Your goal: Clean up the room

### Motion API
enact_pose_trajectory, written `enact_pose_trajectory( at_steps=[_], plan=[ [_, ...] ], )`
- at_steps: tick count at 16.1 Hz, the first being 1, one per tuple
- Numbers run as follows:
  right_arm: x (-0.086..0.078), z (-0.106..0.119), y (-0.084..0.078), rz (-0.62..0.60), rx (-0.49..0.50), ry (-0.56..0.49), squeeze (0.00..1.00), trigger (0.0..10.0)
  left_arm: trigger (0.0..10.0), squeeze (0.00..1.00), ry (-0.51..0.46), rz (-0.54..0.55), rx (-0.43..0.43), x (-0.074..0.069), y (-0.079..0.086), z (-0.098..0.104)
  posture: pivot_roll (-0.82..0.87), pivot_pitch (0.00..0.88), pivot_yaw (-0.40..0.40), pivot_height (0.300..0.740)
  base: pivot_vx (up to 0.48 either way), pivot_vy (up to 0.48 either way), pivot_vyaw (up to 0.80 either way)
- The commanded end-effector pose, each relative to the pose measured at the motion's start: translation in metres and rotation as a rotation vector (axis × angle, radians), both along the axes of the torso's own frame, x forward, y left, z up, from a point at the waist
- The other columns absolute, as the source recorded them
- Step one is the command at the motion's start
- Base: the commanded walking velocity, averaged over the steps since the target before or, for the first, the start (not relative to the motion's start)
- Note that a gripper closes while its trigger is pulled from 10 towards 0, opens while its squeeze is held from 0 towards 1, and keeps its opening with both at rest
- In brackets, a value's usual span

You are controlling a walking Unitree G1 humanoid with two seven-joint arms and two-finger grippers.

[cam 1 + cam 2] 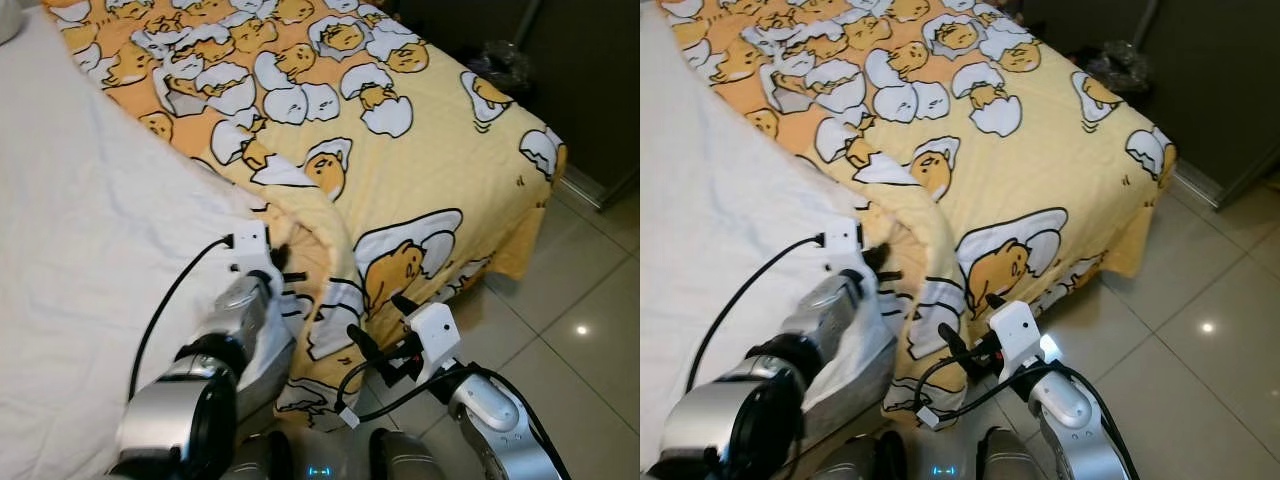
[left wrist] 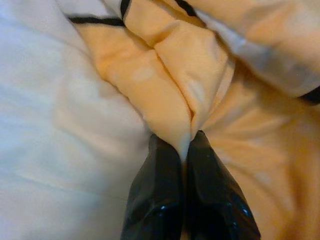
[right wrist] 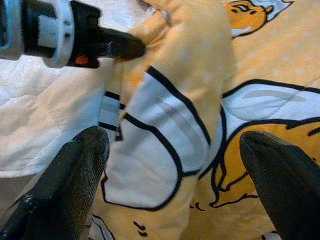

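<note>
While the left gripper [image 2: 186,145] pinches a fold of the yellow blanket [image 1: 420,150], the right gripper [image 3: 175,150] hangs wide open near its edge.

Quilt [image 1: 420,130]: pale yellow to orange, cartoon egg-yolk figures in white shells, black outlines. Sheet [image 1: 80,230]: plain white. Floor [image 1: 590,330]: glossy beige tiles. Arms silver; fingers [image 2: 160,200] black, glossy.

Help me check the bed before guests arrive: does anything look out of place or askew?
Yes. The yellow blanket is folded back and bunched near the bed's foot corner, leaving the white sheet bare. The left gripper is shut on a fold of it; the right gripper is open, facing the hanging edge.
</note>
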State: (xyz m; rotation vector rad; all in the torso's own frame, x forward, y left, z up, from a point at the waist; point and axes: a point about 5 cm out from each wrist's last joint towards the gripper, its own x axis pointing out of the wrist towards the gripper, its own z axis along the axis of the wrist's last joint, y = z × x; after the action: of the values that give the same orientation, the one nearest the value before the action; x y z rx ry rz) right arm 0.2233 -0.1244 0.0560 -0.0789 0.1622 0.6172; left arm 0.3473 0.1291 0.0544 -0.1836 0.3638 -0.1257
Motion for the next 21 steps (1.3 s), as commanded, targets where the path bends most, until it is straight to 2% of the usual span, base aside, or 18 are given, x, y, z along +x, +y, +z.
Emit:
enact_pose_trajectory(
  at_steps=[1,2,4,6,8,10,11,12,13,14,15,16,17,18,19,20,21],
  plan=[
    [-0.002,-0.004,-0.001,-0.004,-0.009,0.016,0.00,10.0,0.0,0.00,-0.080,0.066,0.096,0.004,0.023,0.011,-0.23,0.152,0.059,0.731,0.000,0.000,0.00],
    [-0.003,-0.004,-0.001,-0.004,-0.010,0.018,0.00,10.0,0.0,0.00,-0.048,0.080,0.204,-0.003,0.037,0.002,-0.23,0.152,0.059,0.731,0.000,0.000,0.00],
    [-0.003,-0.006,0.000,-0.004,-0.009,0.021,0.00,10.0,0.0,0.00,-0.044,0.088,0.394,-0.018,0.062,-0.009,-0.21,0.146,0.068,0.731,0.000,0.000,0.00],
    [-0.003,-0.007,0.001,0.001,-0.008,0.024,0.00,10.0,0.0,0.00,-0.005,0.112,0.400,-0.032,0.075,-0.020,-0.20,0.142,0.069,0.731,0.000,0.000,0.00],
    [-0.001,-0.008,0.002,0.007,-0.009,0.025,0.00,10.0,0.0,0.00,-0.041,0.126,0.271,-0.039,0.070,-0.021,-0.20,0.130,0.067,0.731,0.000,0.000,0.00],
    [0.000,-0.008,0.002,0.009,-0.011,0.024,0.00,10.0,0.0,0.00,-0.055,0.142,0.309,-0.041,0.072,-0.019,-0.20,0.122,0.068,0.731,0.000,0.000,0.00],
    [0.001,-0.008,0.001,0.010,-0.013,0.023,0.00,10.0,0.0,0.00,-0.056,0.143,0.551,-0.046,0.091,-0.020,-0.20,0.115,0.069,0.731,0.000,0.000,0.00],
    [0.002,-0.008,0.000,0.007,-0.015,0.021,0.00,10.0,0.0,0.00,-0.053,0.175,0.731,-0.053,0.118,-0.020,-0.20,0.109,0.071,0.731,0.000,0.000,0.00],
    [0.002,-0.008,0.000,0.006,-0.015,0.021,0.00,10.0,0.0,0.00,-0.048,0.192,0.766,-0.055,0.126,-0.019,-0.20,0.109,0.071,0.731,0.000,0.000,0.00],
    [0.001,-0.010,-0.002,0.003,-0.017,0.022,0.00,10.0,0.0,0.00,0.017,0.323,0.822,-0.067,0.165,-0.016,-0.20,0.105,0.072,0.731,0.000,0.000,0.00],
    [0.001,-0.010,-0.002,0.002,-0.019,0.023,0.00,10.0,0.0,0.00,0.020,0.374,0.826,-0.070,0.178,-0.012,-0.20,0.105,0.071,0.731,0.000,0.000,0.00],
    [0.000,-0.011,-0.003,0.001,-0.020,0.026,0.00,10.0,0.0,0.00,0.005,0.497,0.740,-0.072,0.196,0.000,-0.20,0.104,0.068,0.731,0.000,0.000,0.00],
    [0.000,-0.011,-0.001,0.003,-0.020,0.027,0.00,10.0,0.0,0.00,-0.028,0.567,0.529,-0.067,0.197,0.004,-0.19,0.104,0.066,0.731,0.000,0.000,0.00],
    [0.000,-0.012,0.000,0.005,-0.019,0.028,0.00,10.0,0.0,0.00,-0.044,0.570,0.387,-0.062,0.190,0.004,-0.19,0.104,0.066,0.731,0.000,0.000,0.00],
    [0.001,-0.011,0.003,0.011,-0.017,0.027,0.00,10.0,0.0,0.00,-0.073,0.487,-0.021,-0.044,0.153,-0.002,-0.19,0.106,0.066,0.731,0.000,0.000,0.00],
    [0.002,-0.011,0.004,0.012,-0.016,0.027,0.00,10.0,0.0,0.00,-0.080,0.429,-0.156,-0.038,0.132,-0.004,-0.19,0.108,0.067,0.731,0.000,0.000,0.00],
    [0.002,-0.011,0.003,0.013,-0.016,0.027,0.00,10.0,0.0,0.00,-0.080,0.384,-0.251,-0.036,0.116,-0.006,-0.19,0.108,0.066,0.731,0.000,0.000,0.00]
  ],
)
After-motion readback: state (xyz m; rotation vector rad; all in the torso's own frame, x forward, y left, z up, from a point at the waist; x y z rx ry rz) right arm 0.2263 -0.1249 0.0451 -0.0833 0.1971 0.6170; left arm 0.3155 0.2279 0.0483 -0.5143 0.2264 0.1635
